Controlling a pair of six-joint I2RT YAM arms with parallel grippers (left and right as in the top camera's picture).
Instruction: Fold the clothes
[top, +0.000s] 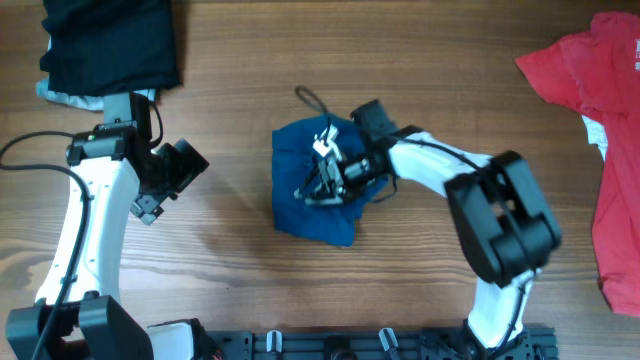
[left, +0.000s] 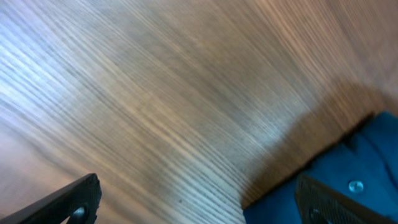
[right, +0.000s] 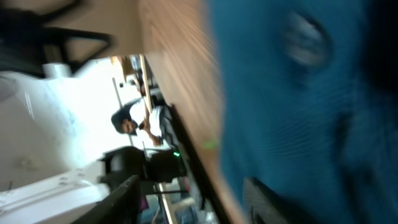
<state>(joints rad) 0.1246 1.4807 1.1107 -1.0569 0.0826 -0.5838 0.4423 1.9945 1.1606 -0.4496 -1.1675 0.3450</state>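
As seen from the near edge of the table (top: 230, 270), where both arm bases stand, one relation governs the next move. The blue shirt (top: 300, 215) lies mid-table as a rumpled bundle, directly beneath the right gripper (top: 322, 180) and to the right of the left gripper (top: 172, 185). Its long axis runs roughly near to far, with a slight tilt.

The right arm is plainly the nearer one. Its fingers (right: 124, 193) stand parted over the blue cloth, and the blurred wrist view shows nothing clamped between them. The left gripper is spread wide and holds nothing. It hangs over bare wood just left of the bundle, and its wrist view catches the shirt's edge with one button (left: 355, 185) at lower right. By my judgement, a fresh pinch falls to the right arm, while the left must travel rightward to reach the cloth.

Count: two arms, two grippers, one blue shirt. Farther off, one red shirt (top: 600, 120) is spread at the far right, well apart from both grippers. At the far left corner sits one black pile (top: 110, 40), with one pale piece (top: 58, 96) showing under its near edge. The number of garments in that pile cannot be told.
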